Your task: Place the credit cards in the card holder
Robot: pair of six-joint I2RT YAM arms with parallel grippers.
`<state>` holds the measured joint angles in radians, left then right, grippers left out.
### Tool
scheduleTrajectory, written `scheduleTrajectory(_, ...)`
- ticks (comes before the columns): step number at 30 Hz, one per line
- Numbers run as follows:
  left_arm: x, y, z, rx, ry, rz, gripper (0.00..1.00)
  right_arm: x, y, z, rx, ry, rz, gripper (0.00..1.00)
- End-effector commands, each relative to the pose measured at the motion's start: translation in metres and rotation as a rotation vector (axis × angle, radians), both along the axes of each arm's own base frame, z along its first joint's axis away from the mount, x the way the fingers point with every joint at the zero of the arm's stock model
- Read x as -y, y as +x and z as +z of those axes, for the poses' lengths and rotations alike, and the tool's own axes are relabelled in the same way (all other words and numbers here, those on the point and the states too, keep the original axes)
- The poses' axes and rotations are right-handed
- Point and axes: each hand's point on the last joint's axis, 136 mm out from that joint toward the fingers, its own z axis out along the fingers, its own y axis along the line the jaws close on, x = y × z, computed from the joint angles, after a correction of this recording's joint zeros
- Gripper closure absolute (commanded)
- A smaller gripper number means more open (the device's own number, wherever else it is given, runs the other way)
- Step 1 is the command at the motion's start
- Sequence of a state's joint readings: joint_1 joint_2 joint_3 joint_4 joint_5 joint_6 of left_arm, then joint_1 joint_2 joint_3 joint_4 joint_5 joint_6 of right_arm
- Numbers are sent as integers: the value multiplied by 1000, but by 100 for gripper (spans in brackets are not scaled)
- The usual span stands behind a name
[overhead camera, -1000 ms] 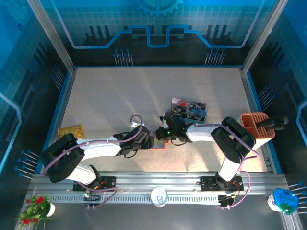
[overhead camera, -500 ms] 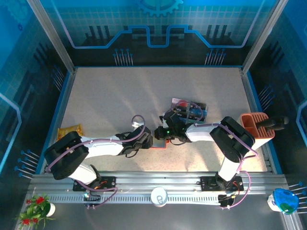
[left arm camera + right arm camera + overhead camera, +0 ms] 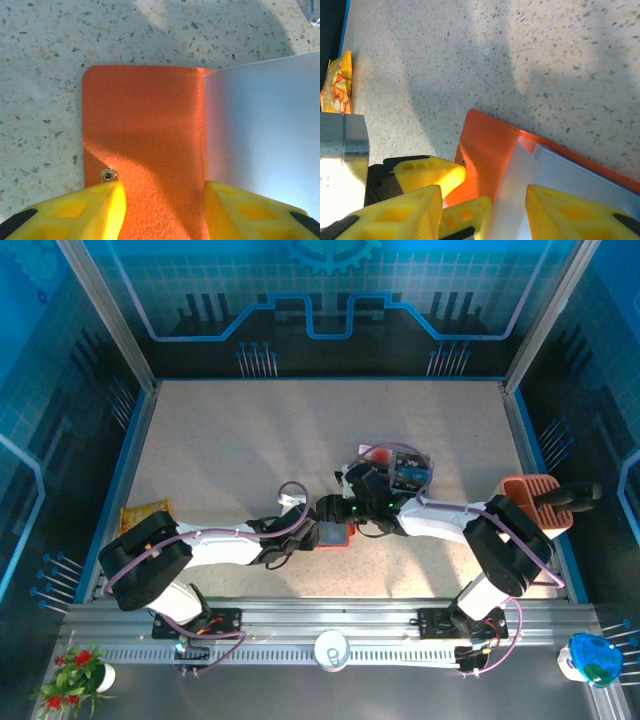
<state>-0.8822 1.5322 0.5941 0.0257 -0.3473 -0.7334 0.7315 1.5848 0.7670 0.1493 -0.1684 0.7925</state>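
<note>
Left gripper, jaws apart, sits low over the card holder lying open just ahead of it; right gripper, also open, hangs above its grey pocket. Credit cards lie close behind the right gripper. Better keep the holder pinned flat while fetching one card.

We are looking into a robotics lab test cell: a speckled table walled in by aluminium posts and blue panels printed with gear and circuit patterns. Along the near edge runs a slotted aluminium rail, and two cabled robot arms are bolted to it, the left arm and the right arm. A paper cup on the rail and a small potted plant at the near left add a workaday touch.
</note>
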Motion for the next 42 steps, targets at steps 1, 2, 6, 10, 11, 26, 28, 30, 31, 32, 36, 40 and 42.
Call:
scheduleTrajectory(1, -3, -34, -42, -174, 33, -54, 53, 17, -2, -13, -26, -47, -36, 50)
scheduleTrajectory(2, -3, -34, -42, -175, 34, -54, 53, 18, -3, -16, -31, -51, -39, 50)
scheduleTrajectory(6, -3, -34, -41, -173, 33, -54, 53, 14, -4, -23, -52, -33, -37, 48)
scheduleTrajectory(10, -1, -34, -39, -169, 27, -57, 52, 4, -4, -24, -73, 5, -15, 47)
scheduleTrajectory(11, -1, -33, -38, -167, 27, -56, 52, 1, -4, -23, -76, 18, -9, 47)
scheduleTrajectory(26, -11, -19, 44, 30, -89, -5, 29, -24, -9, -1, -104, 147, 16, 46)
scheduleTrajectory(28, -17, -19, 50, 53, -107, 21, 27, -26, -11, 0, -105, 148, 14, 46)
scheduleTrajectory(30, -26, -21, 53, 65, -122, 50, 25, -31, -13, 1, -107, 151, 18, 46)
scheduleTrajectory(31, -30, -22, 55, 73, -134, 64, 24, -33, -14, 1, -110, 150, 21, 46)
scheduleTrajectory(32, -34, -22, 57, 81, -144, 78, 24, -35, -14, 3, -109, 150, 24, 46)
scheduleTrajectory(36, -49, -26, 62, 105, -162, 116, 22, -44, -14, 6, -97, 143, 29, 45)
scheduleTrajectory(40, -61, -28, 68, 124, -177, 136, 20, -52, -11, 4, -105, 141, 22, 45)
scheduleTrajectory(42, -66, -29, 70, 131, -181, 140, 20, -55, -10, 3, -109, 141, 19, 45)
